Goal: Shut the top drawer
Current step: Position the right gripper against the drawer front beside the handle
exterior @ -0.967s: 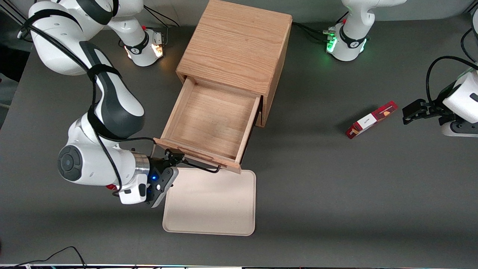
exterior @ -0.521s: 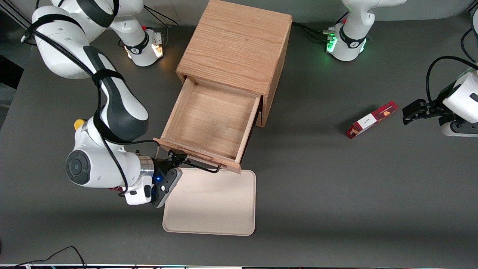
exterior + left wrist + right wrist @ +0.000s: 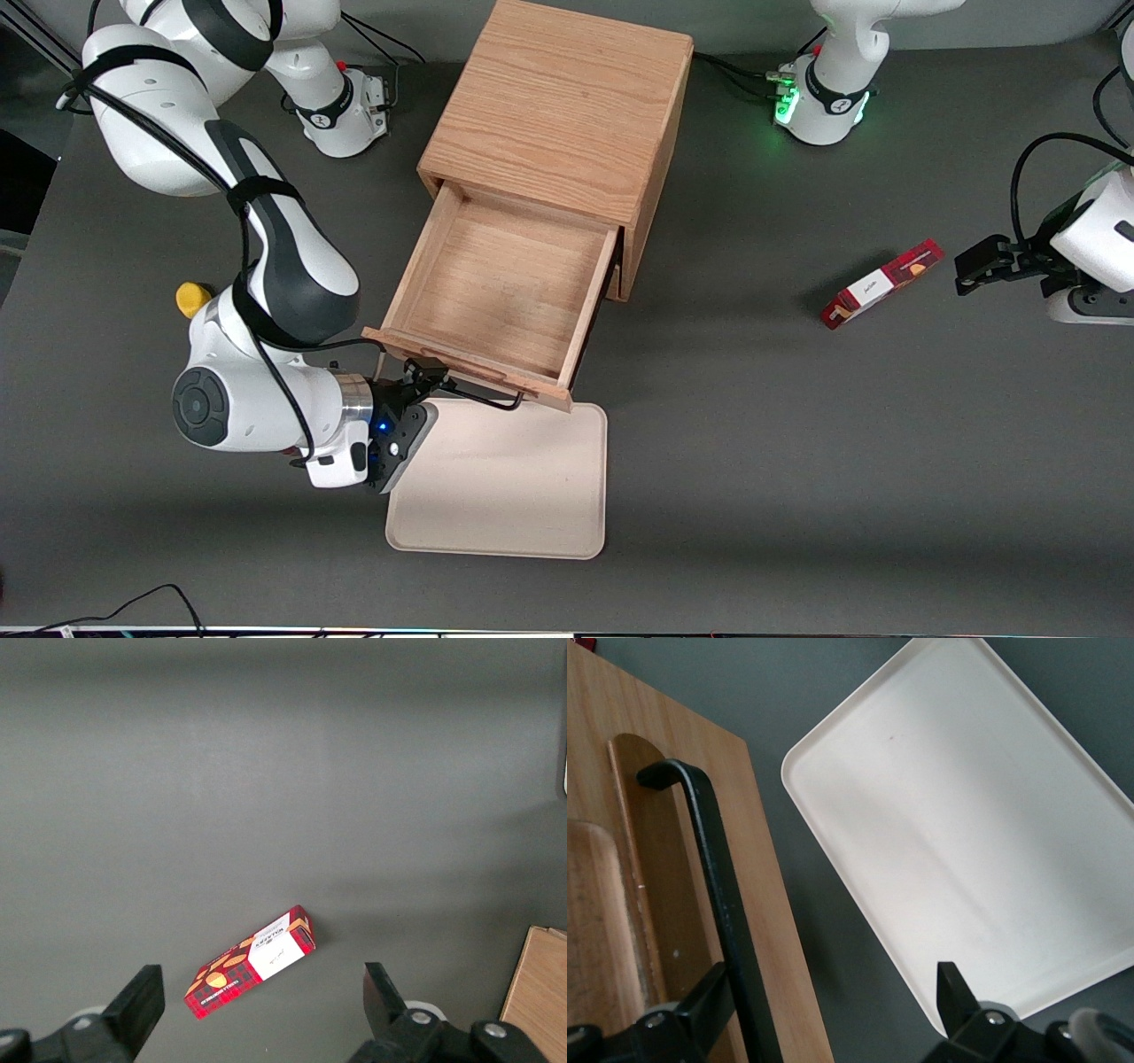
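Observation:
The top drawer (image 3: pixel 500 288) stands pulled far out of the wooden cabinet (image 3: pixel 558 106), its box empty. A thin black wire handle (image 3: pixel 483 399) runs along its flat front. My gripper (image 3: pixel 427 372) is at the handle's end nearest the working arm, level with the drawer front, fingers open. In the right wrist view the gripper (image 3: pixel 828 988) is spread wide. The handle (image 3: pixel 718 877) passes just inside one finger (image 3: pixel 700 1005), against the drawer front (image 3: pixel 766 921). The second finger (image 3: pixel 952 988) hangs over the tray's edge. Nothing is gripped.
A cream tray (image 3: pixel 500 483) lies flat on the table directly in front of the drawer, nearly touching its front. A small yellow object (image 3: pixel 190 297) sits beside my forearm. A red and white box (image 3: pixel 881 283) lies toward the parked arm's end of the table.
My wrist has come down slightly. The yellow object beside the arm has come into view. The drawer has not moved.

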Controlling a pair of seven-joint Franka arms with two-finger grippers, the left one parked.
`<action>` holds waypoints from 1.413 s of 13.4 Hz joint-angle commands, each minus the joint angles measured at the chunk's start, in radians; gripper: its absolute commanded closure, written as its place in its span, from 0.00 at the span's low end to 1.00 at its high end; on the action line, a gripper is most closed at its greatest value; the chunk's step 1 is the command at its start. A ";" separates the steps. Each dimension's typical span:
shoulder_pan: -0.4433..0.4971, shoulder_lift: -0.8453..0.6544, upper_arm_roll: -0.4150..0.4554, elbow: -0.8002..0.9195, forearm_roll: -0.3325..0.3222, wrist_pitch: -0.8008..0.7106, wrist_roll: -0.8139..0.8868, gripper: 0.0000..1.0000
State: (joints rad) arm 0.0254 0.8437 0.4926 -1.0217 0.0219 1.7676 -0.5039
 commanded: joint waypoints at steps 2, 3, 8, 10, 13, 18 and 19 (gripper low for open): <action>0.005 0.011 0.004 -0.009 -0.011 0.016 -0.015 0.00; 0.005 0.011 0.003 -0.014 -0.011 0.029 -0.013 0.00; 0.019 0.009 0.001 -0.049 -0.017 0.072 -0.005 0.00; 0.021 0.003 0.001 -0.049 -0.019 0.072 0.021 0.00; 0.041 -0.026 0.000 -0.079 -0.020 0.073 0.033 0.00; 0.041 -0.127 0.000 -0.245 -0.027 0.148 0.045 0.00; 0.041 -0.150 0.000 -0.279 -0.027 0.156 0.053 0.00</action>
State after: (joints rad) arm 0.0667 0.7785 0.4928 -1.1785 0.0082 1.8822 -0.4914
